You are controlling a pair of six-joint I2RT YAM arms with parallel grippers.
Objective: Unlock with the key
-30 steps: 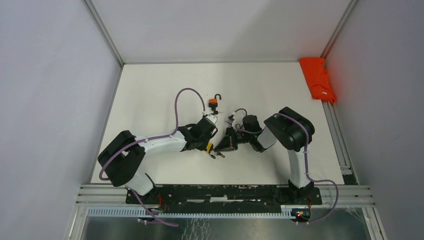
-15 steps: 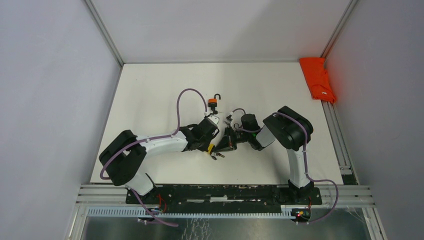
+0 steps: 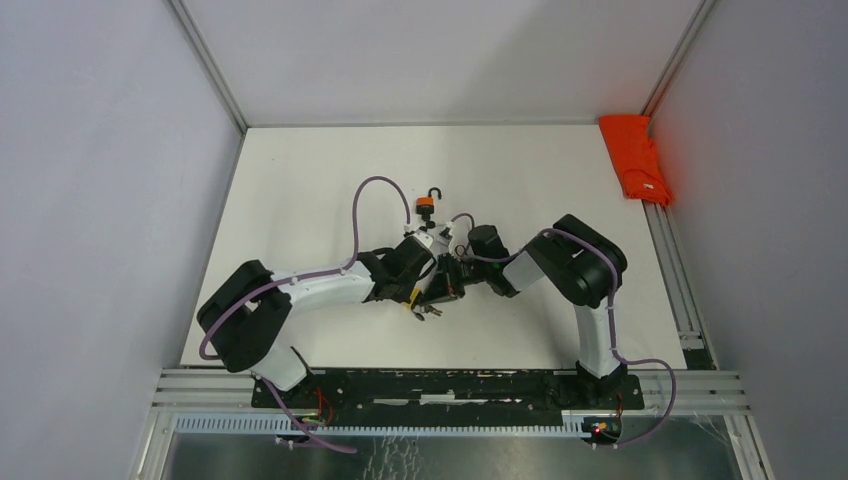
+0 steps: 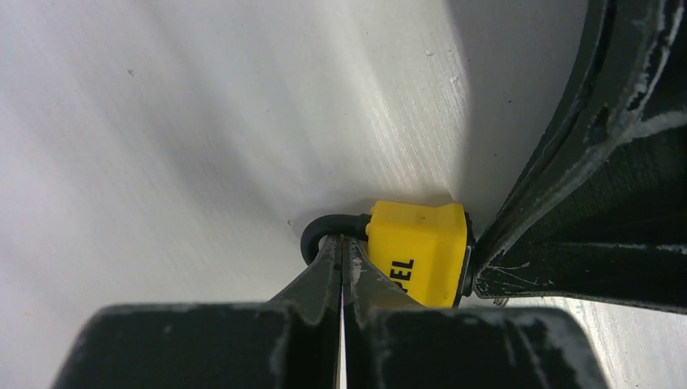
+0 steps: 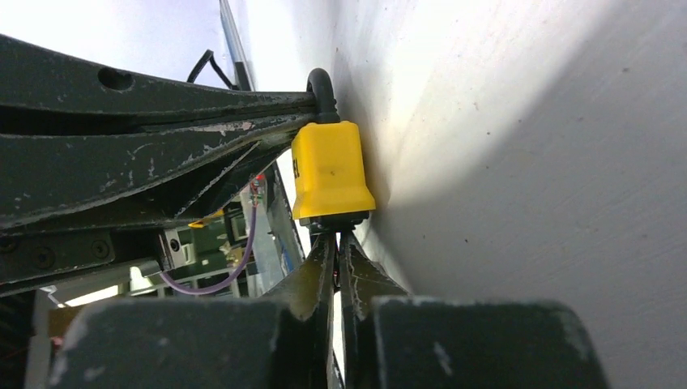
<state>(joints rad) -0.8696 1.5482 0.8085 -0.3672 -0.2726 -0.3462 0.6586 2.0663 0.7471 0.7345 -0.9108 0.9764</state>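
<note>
The yellow padlock (image 4: 417,251) hangs just over the white table, between both grippers. My left gripper (image 4: 340,243) is shut with its tips on the lock's black shackle (image 4: 324,227). In the right wrist view the padlock (image 5: 330,170) stands shackle (image 5: 322,85) up. My right gripper (image 5: 336,237) is shut right under the lock's base on the dark key (image 5: 336,220), which enters the keyhole. From the top, the two grippers meet tip to tip at the padlock (image 3: 411,298). A bunch of spare keys (image 3: 430,312) dangles below it.
An orange padlock (image 3: 426,205) with its shackle open lies on the table just beyond the left wrist. An orange cloth (image 3: 635,158) sits at the back right corner. Grey walls close in the white table (image 3: 300,180) on three sides.
The right wrist has moved left, closer to the left gripper. The padlock and the dangling keys have shifted slightly left with it. Both grippers stay shut.
</note>
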